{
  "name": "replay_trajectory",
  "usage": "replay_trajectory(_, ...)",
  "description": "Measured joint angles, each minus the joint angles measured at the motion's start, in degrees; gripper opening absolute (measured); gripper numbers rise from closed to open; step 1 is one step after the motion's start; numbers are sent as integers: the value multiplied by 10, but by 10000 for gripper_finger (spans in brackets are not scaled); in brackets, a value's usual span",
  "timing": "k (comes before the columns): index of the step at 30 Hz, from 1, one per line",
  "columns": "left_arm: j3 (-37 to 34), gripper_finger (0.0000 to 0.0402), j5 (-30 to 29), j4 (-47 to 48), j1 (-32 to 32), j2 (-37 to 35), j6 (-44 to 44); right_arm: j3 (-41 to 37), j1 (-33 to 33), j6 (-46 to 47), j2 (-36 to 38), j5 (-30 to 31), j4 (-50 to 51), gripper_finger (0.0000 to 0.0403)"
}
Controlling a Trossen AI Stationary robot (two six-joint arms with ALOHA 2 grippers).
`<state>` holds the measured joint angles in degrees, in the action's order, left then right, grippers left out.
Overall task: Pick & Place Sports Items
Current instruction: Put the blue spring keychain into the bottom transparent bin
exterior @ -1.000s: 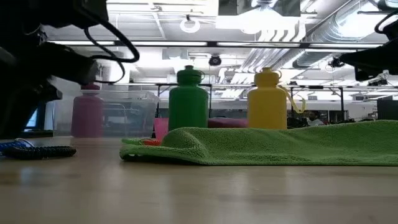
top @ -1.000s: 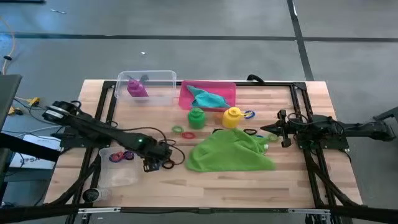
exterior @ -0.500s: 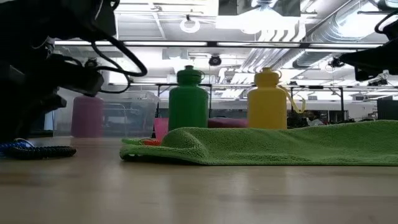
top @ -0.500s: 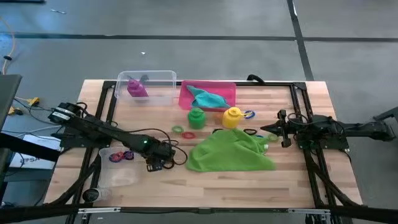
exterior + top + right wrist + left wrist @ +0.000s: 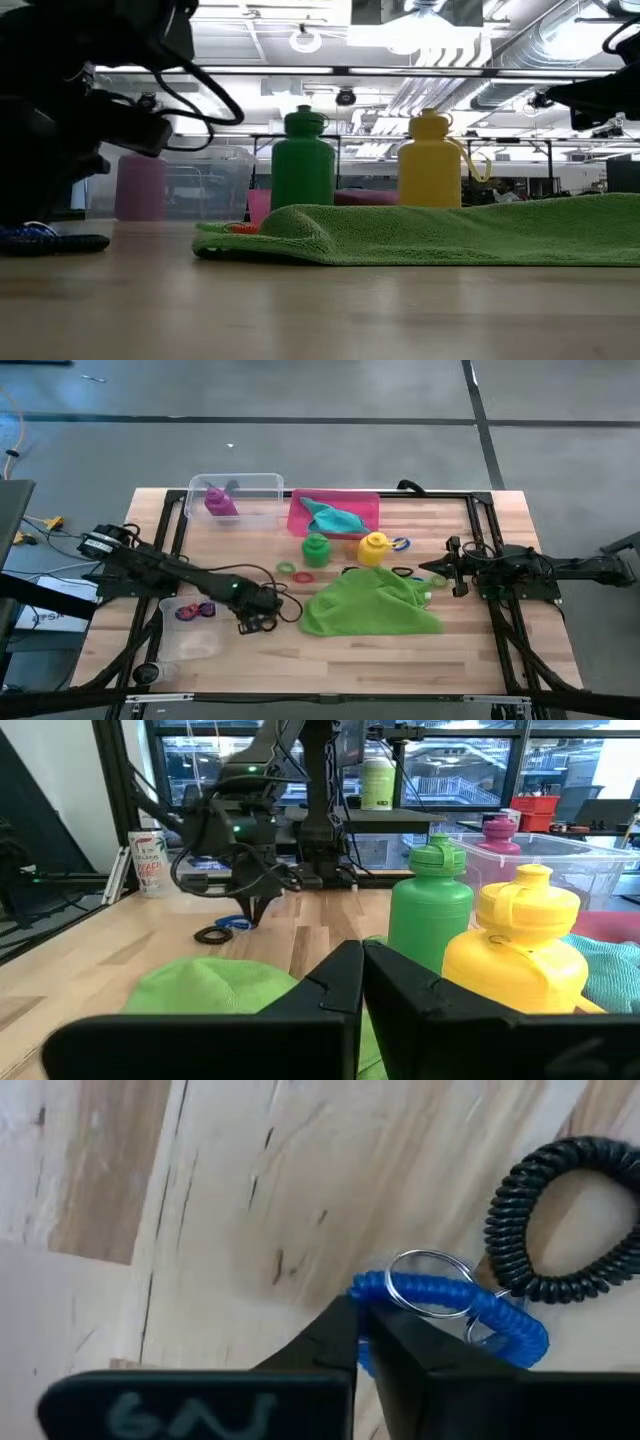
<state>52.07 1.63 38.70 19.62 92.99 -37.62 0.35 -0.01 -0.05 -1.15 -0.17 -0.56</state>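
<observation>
A: We're seeing the left pincer [image 5: 365, 1342] down on the tabletop [image 5: 330, 650], closed tight — its tips are pinching the blue coiled ring [image 5: 450, 1308]. A black coiled ring [image 5: 560, 1220] is lying just beside it, touching the blue one.

B: Agreed. We're also logging the right pincer [image 5: 362, 975] as fully closed on nothing, waiting at the right side near the larger green cloth [image 5: 372, 603].

A: For the rest we're noting the green bottle [image 5: 316, 547] and yellow bottle [image 5: 374, 545] standing upright behind that cloth, the purple bottle [image 5: 220, 501] sitting inside the clear tub [image 5: 262, 484], and the teal cloth [image 5: 335, 518] lying in the pink tray [image 5: 368, 505].

B: Small rings [image 5: 296, 572] are lying near the green bottle — we're done.
</observation>
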Motion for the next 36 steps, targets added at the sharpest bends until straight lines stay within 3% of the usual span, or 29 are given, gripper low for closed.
replay_trajectory(31, 0, 0, 11, -2, -24, -272, 51, 0, 0, 0, 0, 0, 0, 0)
replay_trajectory(36, 0, 0, -52, 0, -4, -315, 122, 0, 0, 0, 0, 0, 0, 0)
